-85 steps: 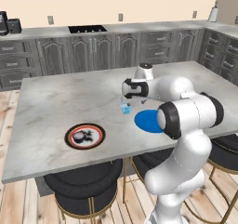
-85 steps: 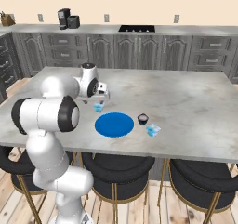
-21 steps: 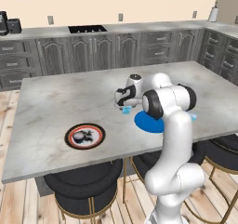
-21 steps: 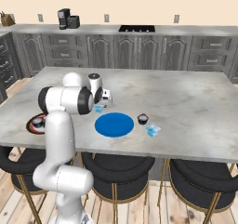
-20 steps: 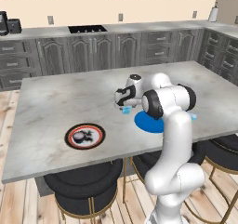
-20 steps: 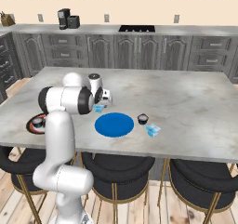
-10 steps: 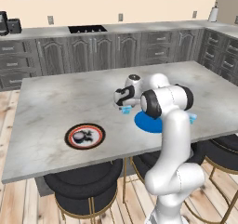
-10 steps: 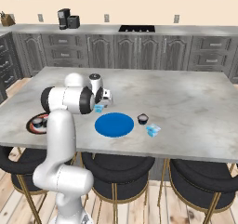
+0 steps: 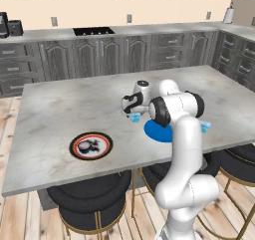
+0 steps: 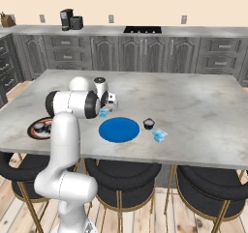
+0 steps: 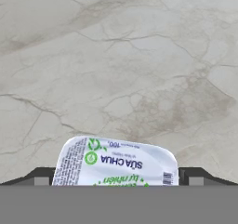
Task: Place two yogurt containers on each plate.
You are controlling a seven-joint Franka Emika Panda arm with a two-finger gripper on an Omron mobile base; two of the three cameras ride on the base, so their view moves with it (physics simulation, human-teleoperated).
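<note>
From the left base camera, a white robot arm rises at the lower right and bends forward over a grey marble desk (image 9: 60, 104), its hand lowered near the middle of the top. A pale blue boxy yogurt tub (image 9: 134, 117) sits on the marble directly under the hand, just beside the left edge of the plain blue plate (image 9: 155, 131). Well to the left lies the red-rimmed patterned plate (image 9: 91, 146), with something small and dark on its centre that is too tiny to make out. From the right base camera, the same tub (image 10: 103, 112) rests beside the upper left rim of the blue plate (image 10: 119, 130); to the plate's right stand a dark round tub (image 10: 148, 124) and, next to it, a second pale blue tub (image 10: 159, 135), both on bare marble. The patterned plate (image 10: 41, 128) shows at the left, partly behind the arm. From the hand camera, the fingers (image 11: 119, 176) are closed on the tub, one tip on each side of the tub's printed white lid (image 11: 116, 163), with marble beyond.
</note>
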